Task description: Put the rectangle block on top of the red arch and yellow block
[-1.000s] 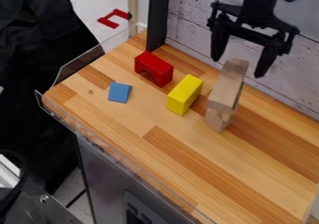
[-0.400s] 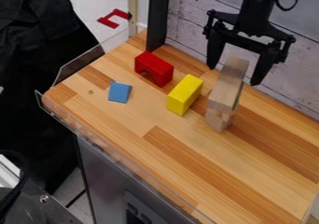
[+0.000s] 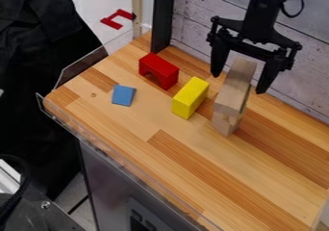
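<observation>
"Count of coloured pieces on the wooden worktop [image 3: 225, 177]?"

"Three. One red arch block [image 3: 159, 71], one yellow rectangular block [image 3: 190, 98] near it, and one small blue block [image 3: 123, 95] lying on the other side of the arch from the wall."

"Plain wood?"

"Two that I can make out: one long rectangular block [image 3: 236, 86], its near end over one lower wooden block [image 3: 226, 123]. What supports the far end is hidden from me."

"Location of the long one relative to its destination?"

"Beside the yellow block, to its right, and well apart from the arch."

"Condition of the claw?"

"One black gripper [image 3: 237, 84], two fingers, spread wide, pointing down at the far end of the long block, one to either side. I see nothing clamped in it; whether a finger touches the wood, I cannot tell."

"Other items?"

"One red U-shaped piece [image 3: 118, 19] beyond the worktop, and one plank-patterned wall [image 3: 199, 13] behind."

"Labels, writing?"

"One dark panel [image 3: 145, 221] on the metal front below bears pale marks, too small to read."
</observation>
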Motion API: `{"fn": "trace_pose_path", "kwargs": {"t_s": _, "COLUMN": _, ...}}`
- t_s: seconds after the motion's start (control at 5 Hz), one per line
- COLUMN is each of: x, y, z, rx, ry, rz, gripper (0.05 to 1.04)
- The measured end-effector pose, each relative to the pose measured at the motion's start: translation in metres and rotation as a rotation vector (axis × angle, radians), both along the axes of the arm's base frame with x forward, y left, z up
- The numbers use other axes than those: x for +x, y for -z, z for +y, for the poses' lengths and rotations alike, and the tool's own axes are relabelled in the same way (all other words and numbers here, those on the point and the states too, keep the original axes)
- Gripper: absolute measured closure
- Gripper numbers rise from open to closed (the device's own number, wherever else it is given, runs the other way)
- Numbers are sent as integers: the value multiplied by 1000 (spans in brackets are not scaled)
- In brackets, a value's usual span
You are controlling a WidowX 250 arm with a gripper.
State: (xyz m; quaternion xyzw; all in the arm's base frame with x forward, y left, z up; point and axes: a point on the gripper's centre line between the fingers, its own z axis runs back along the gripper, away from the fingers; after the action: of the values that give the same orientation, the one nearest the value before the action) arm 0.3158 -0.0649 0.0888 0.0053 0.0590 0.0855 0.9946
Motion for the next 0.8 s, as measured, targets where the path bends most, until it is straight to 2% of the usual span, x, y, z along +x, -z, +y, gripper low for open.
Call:
{"fn": "trace_pose_path", "kwargs": {"t_s": 0.2, "x": 0, "y": 1, "z": -1, "rx": 0, "ry": -2, "rz": -2, "gripper": 422}}
{"fn": "trace_pose_path", "kwargs": {"t_s": 0.4, "x": 1, "y": 0, "z": -1, "rx": 0, "ry": -5, "rz": -6, "gripper": 614}}
{"fn": "trace_pose_path", "kwargs": {"t_s": 0.8, "x": 1, "y": 0, "z": 0, "rx": 2, "ry": -12, "rz": -8, "gripper": 613}}
